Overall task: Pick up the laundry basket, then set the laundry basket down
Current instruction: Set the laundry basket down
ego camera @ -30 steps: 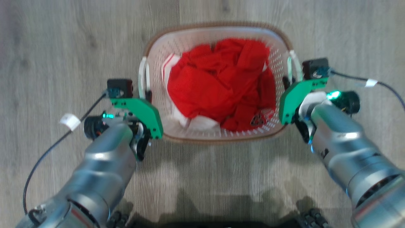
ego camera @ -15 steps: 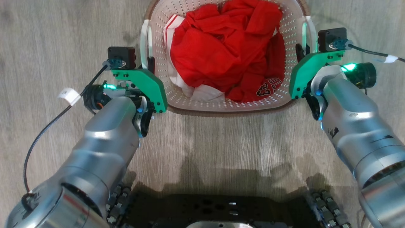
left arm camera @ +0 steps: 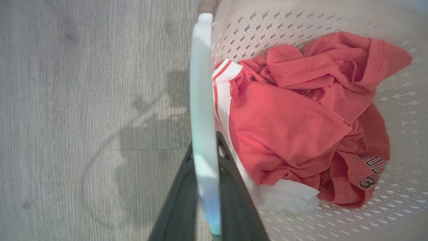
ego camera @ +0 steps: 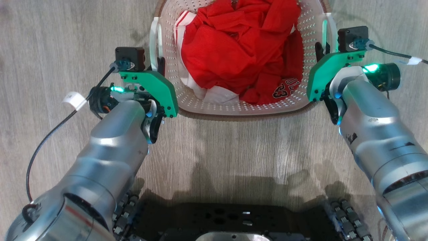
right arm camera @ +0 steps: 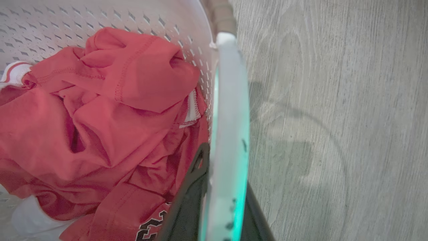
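Laundry basket (ego camera: pixel 214 106), frame top centre, red jersey (ego camera: pixel 234 50) inside. Wrist views: left gripper (left arm camera: pixel 204 144), right gripper (right arm camera: pixel 224 167) each pinching a white handle (left arm camera: pixel 200 83).

Open floor (ego camera: pixel 60 30) either side of laundry basket (ego camera: pixel 214 106)

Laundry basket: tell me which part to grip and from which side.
Grip the basket by its two white side handles, one gripper each, coming from above. Each handle is a thin band standing off the wall, so the fingers can straddle it, one inside, one outside. The left gripper on the left handle and right gripper on the right handle sit just so.
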Tool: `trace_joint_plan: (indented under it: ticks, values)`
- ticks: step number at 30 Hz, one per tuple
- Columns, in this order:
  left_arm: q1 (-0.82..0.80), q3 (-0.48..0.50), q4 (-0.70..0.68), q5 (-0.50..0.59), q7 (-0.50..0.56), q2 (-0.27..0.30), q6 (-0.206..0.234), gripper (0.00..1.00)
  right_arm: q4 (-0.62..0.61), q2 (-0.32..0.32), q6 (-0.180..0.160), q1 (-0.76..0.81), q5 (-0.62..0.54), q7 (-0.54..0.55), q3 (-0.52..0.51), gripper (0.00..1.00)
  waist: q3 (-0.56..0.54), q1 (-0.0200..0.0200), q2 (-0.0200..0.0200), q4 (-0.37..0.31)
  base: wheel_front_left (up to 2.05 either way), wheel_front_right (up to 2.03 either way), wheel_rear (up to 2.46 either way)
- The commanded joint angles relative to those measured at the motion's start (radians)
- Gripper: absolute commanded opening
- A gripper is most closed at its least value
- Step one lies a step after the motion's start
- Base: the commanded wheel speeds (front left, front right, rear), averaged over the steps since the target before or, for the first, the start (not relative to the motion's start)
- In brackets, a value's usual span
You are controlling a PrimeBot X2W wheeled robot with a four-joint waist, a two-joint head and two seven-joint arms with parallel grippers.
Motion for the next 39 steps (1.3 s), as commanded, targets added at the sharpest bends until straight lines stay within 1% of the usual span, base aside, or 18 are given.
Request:
trace_joint_plan:
  ticks: [1, 10, 18, 22, 23, 24, 25, 26, 27, 28, 29, 30, 39]
  values:
    - [0.001, 0.025, -0.007, 0.009, -0.013, 0.039, 0.006, 0.0, -0.002, 0.011, -0.002, 0.047, -0.029, -0.004, -0.004, 0.0, 0.003, 0.0, 0.0, 0.0, 0.0, 0.0, 0.0]
    - [0.002, 0.02, -0.002, 0.007, -0.013, 0.039, -0.001, 0.0, -0.002, 0.02, -0.002, 0.053, -0.118, 0.001, -0.088, 0.0, 0.009, 0.0, 0.0, 0.0, 0.0, 0.0, 0.0]
    - [-0.001, 0.013, 0.004, 0.003, -0.013, 0.039, -0.004, 0.0, -0.002, 0.023, -0.002, 0.053, -0.172, 0.003, -0.139, 0.0, 0.015, 0.0, 0.0, 0.0, 0.0, 0.0, 0.0]
    - [-0.003, 0.007, 0.005, 0.0, -0.013, 0.039, -0.005, 0.0, -0.002, 0.023, -0.002, 0.055, -0.179, 0.001, -0.146, 0.0, 0.017, 0.0, 0.0, 0.004, 0.0, 0.0, 0.0]
    - [-0.003, 0.007, 0.005, -0.002, -0.013, 0.039, -0.004, 0.13, -0.002, 0.023, -0.002, 0.055, -0.179, 0.0, -0.145, 0.05, 0.017, 0.0, 0.0, 0.004, 0.0, 0.0, 0.0]
    - [-0.003, 0.007, 0.005, -0.003, -0.013, 0.039, -0.003, 0.28, -0.002, 0.023, -0.002, 0.055, -0.179, -0.001, -0.145, 0.16, 0.017, 0.0, 0.0, 0.004, 0.0, 0.0, 0.0]
    - [-0.002, 0.007, 0.005, -0.006, -0.013, 0.039, -0.001, 0.37, -0.002, 0.023, -0.002, 0.056, -0.179, -0.002, -0.145, 0.28, 0.016, 0.0, 0.0, 0.004, 0.0, 0.0, 0.0]
    - [-0.001, 0.007, 0.006, -0.009, -0.013, 0.039, -0.001, 0.45, -0.002, 0.023, -0.002, 0.056, -0.179, -0.002, -0.144, 0.36, 0.016, 0.0, 0.0, 0.004, 0.0, 0.0, 0.0]
    - [0.0, 0.007, 0.008, -0.013, -0.013, 0.039, 0.001, 0.66, -0.002, 0.023, -0.002, 0.056, -0.179, -0.003, -0.143, 0.44, 0.015, 0.0, 0.0, 0.004, 0.0, 0.0, 0.0]
    - [0.001, 0.007, 0.009, -0.017, -0.013, 0.039, 0.002, 0.91, -0.002, 0.023, -0.002, 0.056, -0.178, -0.003, -0.142, 0.54, 0.014, 0.0, 0.0, 0.004, 0.0, 0.0, 0.0]
    - [0.002, 0.006, 0.01, -0.02, -0.013, 0.039, 0.002, 0.96, -0.002, 0.023, -0.002, 0.055, -0.177, -0.004, -0.141, 0.87, 0.013, 0.0, 0.0, 0.004, 0.0, 0.0, 0.0]
    - [0.002, 0.004, 0.01, -0.024, -0.013, 0.039, 0.002, 1.0, -0.002, 0.023, -0.002, 0.055, -0.175, -0.005, -0.139, 1.0, 0.012, 0.0, 0.0, 0.004, 0.0, 0.0, 0.0]
    - [0.004, 0.011, 0.014, -0.036, -0.013, 0.039, 0.01, 1.0, -0.002, 0.023, -0.002, 0.053, -0.163, -0.014, -0.126, 1.0, -0.019, 0.0, 0.0, 0.004, 0.0, 0.0, 0.0]
